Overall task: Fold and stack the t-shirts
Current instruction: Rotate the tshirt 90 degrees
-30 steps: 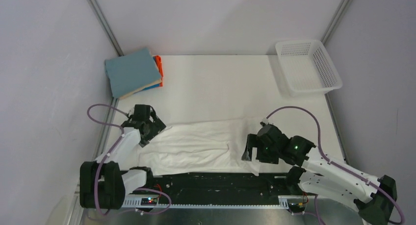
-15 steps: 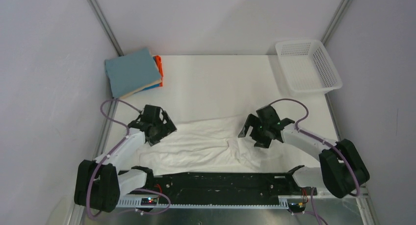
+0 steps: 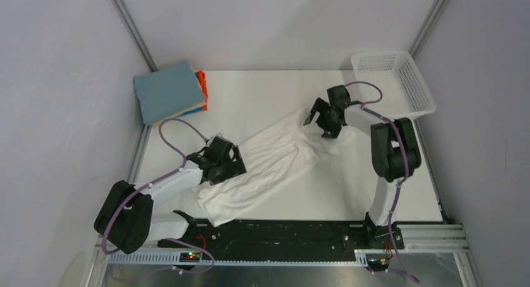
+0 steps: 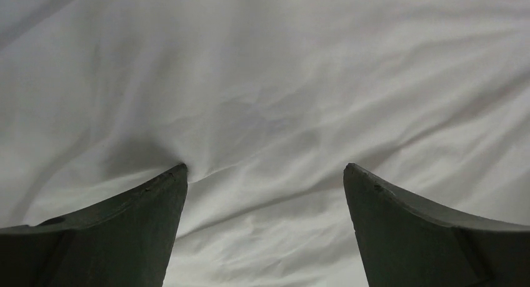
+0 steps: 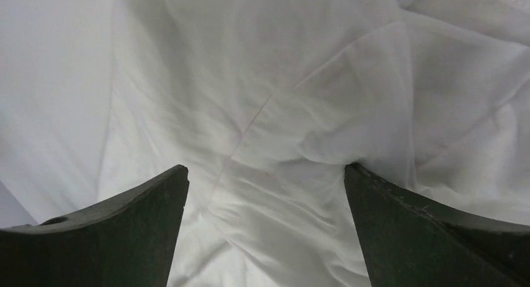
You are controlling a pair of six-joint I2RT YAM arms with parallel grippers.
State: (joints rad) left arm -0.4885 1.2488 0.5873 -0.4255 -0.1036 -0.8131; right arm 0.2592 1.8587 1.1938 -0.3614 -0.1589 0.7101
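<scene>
- Sitting in the far left corner of the bench (image 3: pixel 369 187), a folded stack of t-shirts (image 3: pixel 167 90) has a dusty blue-grey one on top. Beige, bright blue and orange edges show beneath it along its right side.
- The left gripper (image 3: pixel 232 166) is down on the near-left part of the white t-shirt (image 3: pixel 278 156). It is released, with its jaws spread wide and nothing clasped between them. In the left wrist view both tips meet the rumpled cloth, and the left finger (image 4: pixel 125 227) presses a shadowed dimple into it.
- The white t-shirt lies as a long, creased band slanting across the middle of the bench, from near left to far right. It is well apart from the folded stack.
- The right gripper (image 3: pixel 320 125) rests on the far-right end of that shirt. It is also released, its jaws wide and grasping nothing. In the right wrist view the tips sit on bunched folds, with a seam line running between them.
- A white mesh basket (image 3: pixel 417 87) stands upright in the far right corner, near the right gripper but not touching the shirt.
</scene>
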